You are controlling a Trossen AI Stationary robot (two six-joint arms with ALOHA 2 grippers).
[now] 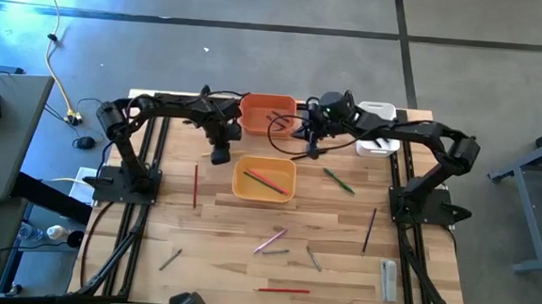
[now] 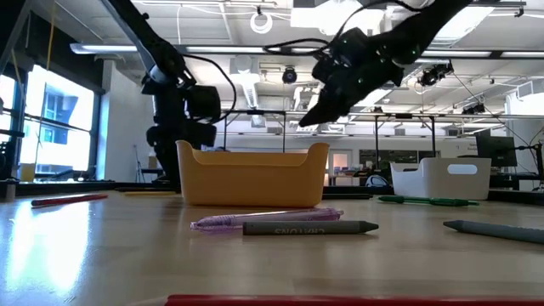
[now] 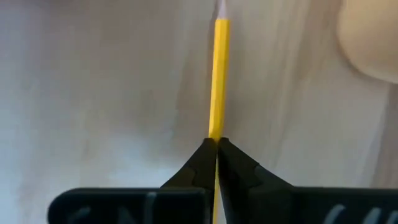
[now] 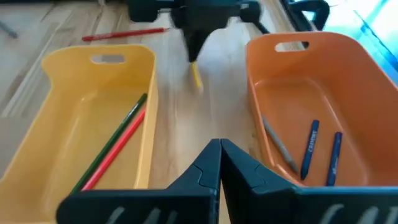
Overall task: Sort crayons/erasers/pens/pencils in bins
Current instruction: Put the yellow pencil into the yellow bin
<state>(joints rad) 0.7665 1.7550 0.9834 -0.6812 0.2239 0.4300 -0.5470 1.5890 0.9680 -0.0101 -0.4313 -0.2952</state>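
A yellow pencil (image 3: 219,74) sits between the shut fingers of my left gripper (image 1: 219,155), just left of the yellow bin (image 1: 265,178). The right wrist view shows that gripper (image 4: 193,55) with the pencil (image 4: 196,78) below its tips. My right gripper (image 4: 219,155) is shut on nothing and hovers over the gap between the yellow bin (image 4: 56,124) and the orange bin (image 4: 348,81). A green and a red stick (image 4: 115,146) lie in the yellow bin. Two blue crayons (image 4: 320,152) and a grey one lie in the orange bin. My left gripper pinches the yellow pencil's shaft (image 3: 216,134) between its two fingers, coming from above and pointing steeply down. Most of the pencil runs out beyond the fingertips over the wood. I cannot tell whether it is clear of the table.
The white bin (image 1: 376,130) stands at the back right. Loose sticks lie on the table: red (image 1: 194,185), green (image 1: 338,181), dark (image 1: 369,229), pink (image 1: 270,241), grey (image 1: 313,258), red (image 1: 283,289). A pale block (image 1: 388,277) lies near the front right.
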